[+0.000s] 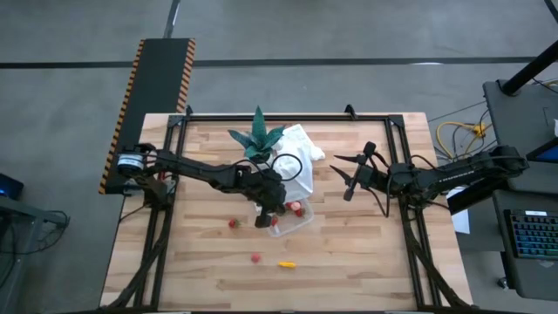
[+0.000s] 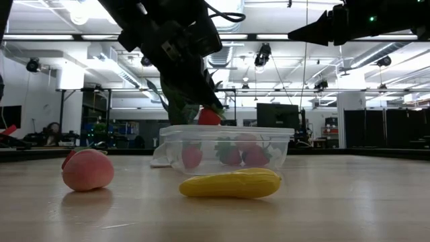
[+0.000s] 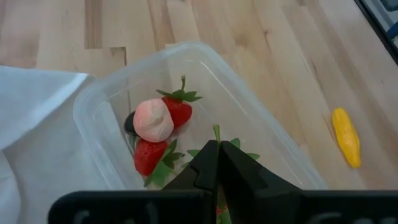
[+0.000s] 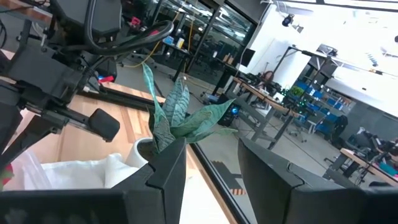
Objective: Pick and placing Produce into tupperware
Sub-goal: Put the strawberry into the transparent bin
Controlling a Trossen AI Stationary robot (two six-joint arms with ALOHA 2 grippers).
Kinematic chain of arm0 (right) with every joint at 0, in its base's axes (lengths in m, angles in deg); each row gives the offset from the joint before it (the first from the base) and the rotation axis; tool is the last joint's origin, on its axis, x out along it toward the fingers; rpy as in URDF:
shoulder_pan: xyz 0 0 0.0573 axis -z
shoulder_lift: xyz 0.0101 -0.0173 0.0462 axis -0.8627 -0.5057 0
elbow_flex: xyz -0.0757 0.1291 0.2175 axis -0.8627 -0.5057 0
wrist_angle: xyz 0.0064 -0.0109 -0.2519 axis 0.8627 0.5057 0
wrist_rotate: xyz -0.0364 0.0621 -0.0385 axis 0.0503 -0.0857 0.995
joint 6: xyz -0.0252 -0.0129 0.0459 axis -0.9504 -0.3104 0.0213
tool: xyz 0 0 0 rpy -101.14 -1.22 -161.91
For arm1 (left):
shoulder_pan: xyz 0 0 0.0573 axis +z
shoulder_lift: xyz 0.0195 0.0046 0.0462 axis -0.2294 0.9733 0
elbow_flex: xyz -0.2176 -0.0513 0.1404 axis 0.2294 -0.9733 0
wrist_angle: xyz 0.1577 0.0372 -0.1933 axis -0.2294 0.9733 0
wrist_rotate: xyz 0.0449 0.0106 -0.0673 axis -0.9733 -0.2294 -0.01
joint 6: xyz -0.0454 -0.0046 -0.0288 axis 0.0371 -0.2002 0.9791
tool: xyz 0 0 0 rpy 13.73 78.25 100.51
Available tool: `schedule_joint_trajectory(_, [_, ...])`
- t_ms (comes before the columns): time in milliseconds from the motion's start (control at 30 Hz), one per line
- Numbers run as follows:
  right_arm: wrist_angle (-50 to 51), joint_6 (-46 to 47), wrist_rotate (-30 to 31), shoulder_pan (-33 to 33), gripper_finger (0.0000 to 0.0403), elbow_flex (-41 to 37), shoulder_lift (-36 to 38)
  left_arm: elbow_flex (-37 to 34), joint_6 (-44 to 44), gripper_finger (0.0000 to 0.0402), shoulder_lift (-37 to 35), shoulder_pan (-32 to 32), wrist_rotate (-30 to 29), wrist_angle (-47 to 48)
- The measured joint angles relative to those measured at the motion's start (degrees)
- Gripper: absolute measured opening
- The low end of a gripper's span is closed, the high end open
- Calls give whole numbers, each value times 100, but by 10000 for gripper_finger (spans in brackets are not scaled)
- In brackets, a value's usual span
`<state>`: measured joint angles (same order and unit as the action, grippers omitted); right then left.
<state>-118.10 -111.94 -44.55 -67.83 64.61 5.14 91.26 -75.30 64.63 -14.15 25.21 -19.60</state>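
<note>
Yellow-orange produce (image 2: 230,183) lies nearest the low camera, just before the clear tupperware (image 2: 228,149). No writing is legible. Above the tupperware's rim, the left gripper (image 2: 209,111) pinches a red strawberry (image 2: 209,116). The left wrist view reveals strawberries, a pale pink piece (image 3: 153,120) and a dark one inside. Aloft, the right gripper (image 1: 346,175) waits partly spread, empty.

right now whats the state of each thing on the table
left end effector: shut on a strawberry above the tupperware
right end effector: open, empty, raised
tupperware: open, holding several fruit pieces
yellow piece: lying on table
pink piece: on table
</note>
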Motion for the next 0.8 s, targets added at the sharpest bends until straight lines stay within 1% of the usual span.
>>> schedule_joint_trajectory(433, [0, 2, -1, 0, 139, 0, 0, -15, 2, 4, 0, 0, 0, 4])
schedule_joint_trajectory(500, [0, 2, 0, 0, 139, 0, 0, -15, 4, 16, 0, 0, -4, 2])
schedule_joint_trajectory(700, [0, 2, -1, 0, 139, 0, 0, -15, 4, 70, 0, 0, -24, 2])
schedule_joint_trajectory(800, [0, 2, 0, 0, 139, 0, 0, -8, 15, 86, -148, 0, -23, 281])
